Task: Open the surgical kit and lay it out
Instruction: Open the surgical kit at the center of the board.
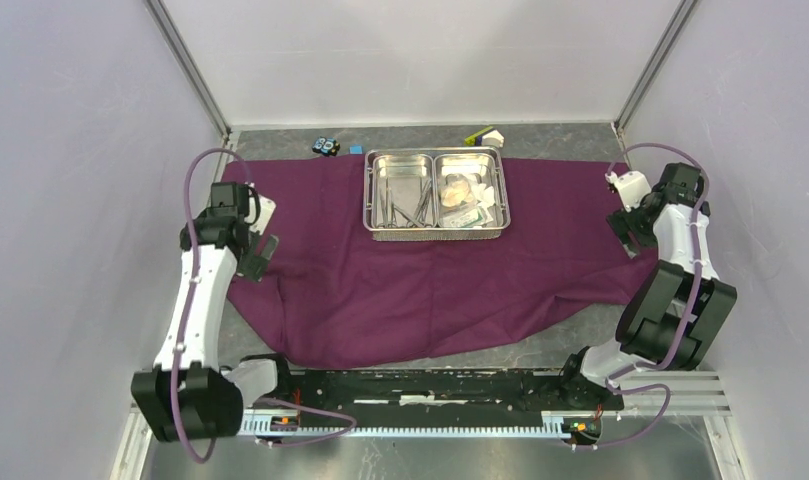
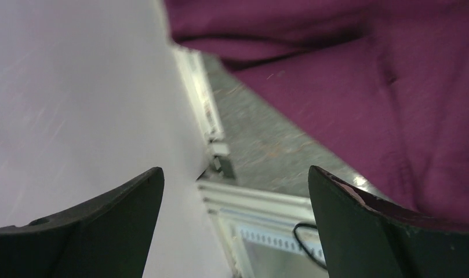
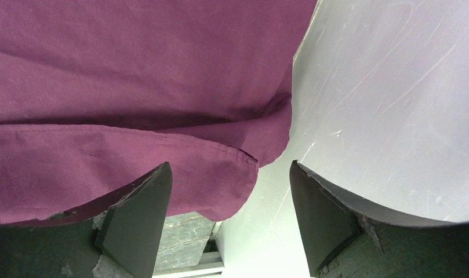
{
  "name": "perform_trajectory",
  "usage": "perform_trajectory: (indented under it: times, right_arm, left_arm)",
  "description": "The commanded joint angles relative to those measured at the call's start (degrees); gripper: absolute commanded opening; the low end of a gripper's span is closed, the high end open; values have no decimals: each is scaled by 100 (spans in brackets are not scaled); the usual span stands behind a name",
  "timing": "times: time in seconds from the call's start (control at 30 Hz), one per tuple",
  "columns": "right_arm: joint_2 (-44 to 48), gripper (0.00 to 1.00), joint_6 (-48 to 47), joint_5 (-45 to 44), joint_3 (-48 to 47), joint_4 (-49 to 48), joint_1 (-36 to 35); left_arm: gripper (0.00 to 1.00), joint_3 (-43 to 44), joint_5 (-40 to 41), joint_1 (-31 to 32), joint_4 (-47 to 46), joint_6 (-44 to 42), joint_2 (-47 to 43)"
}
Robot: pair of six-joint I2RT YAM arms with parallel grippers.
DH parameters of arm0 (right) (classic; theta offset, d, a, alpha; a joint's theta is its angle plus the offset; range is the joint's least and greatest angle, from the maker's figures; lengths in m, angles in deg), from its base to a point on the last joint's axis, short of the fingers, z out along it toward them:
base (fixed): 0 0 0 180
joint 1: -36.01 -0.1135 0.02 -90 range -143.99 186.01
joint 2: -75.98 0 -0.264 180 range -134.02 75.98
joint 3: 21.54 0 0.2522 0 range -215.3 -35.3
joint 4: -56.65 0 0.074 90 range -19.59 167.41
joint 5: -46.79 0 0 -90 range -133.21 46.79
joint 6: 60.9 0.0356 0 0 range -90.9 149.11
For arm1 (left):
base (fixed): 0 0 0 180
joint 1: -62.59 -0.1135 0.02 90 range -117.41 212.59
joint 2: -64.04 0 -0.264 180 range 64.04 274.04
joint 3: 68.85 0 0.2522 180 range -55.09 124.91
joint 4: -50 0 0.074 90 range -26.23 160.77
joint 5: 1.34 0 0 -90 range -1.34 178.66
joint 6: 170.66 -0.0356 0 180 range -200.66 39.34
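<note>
Purple cloth (image 1: pixel 410 290) laid over surface (image 1: pixel 550 350); tray (image 1: pixel 435 233) set nr far edge; L tool (image 2: pixel 235 191) & R tool (image 3: pixel 229 185) held spread, apparently empty.

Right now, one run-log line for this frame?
cloth: spread | tray: on cloth, loaded | left gripper: open, empty, by cloth's left edge | right gripper: open, empty, by cloth's right edge

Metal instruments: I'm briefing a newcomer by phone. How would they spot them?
On the big purple cloth, near its far edge, sits a shiny steel tray. The instruments lie in its left compartment: thin bare metal, unlike the pale packets on the right.
</note>
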Motion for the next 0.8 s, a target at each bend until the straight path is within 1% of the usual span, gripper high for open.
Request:
perform_trajectory:
  times: [0.0,0.07,0.13,0.3,0.4,0.57,0.7,0.77]
  right_arm:
    - [99,81,-136,-187,-181,-19,53]
    - [170,81,-152,-204,-170,30,62]
    - [266,81,-146,-194,-116,39,62]
    - [382,81,-62,-87,34,37,62]
    - [400,81,-64,-86,123,35,62]
    - [423,81,-83,-86,270,-31,57]
    - [390,81,-135,-105,300,-33,62]
    - [384,81,-145,-83,317,-43,62]
  left_arm:
    - [100,115,-1574,84,-617,230,715]
    - [100,68,-1877,131,-776,117,1074]
    - [100,36,-1873,214,-951,40,1454]
    - [100,-80,-1624,400,-1238,-77,2100]
    - [100,-281,-1193,684,-1411,-122,2270]
    - [99,-603,-884,740,-1743,-231,2572]
    - [89,-781,-506,740,-1910,-229,2842]
    - [81,-851,-349,742,-1980,-195,2898]
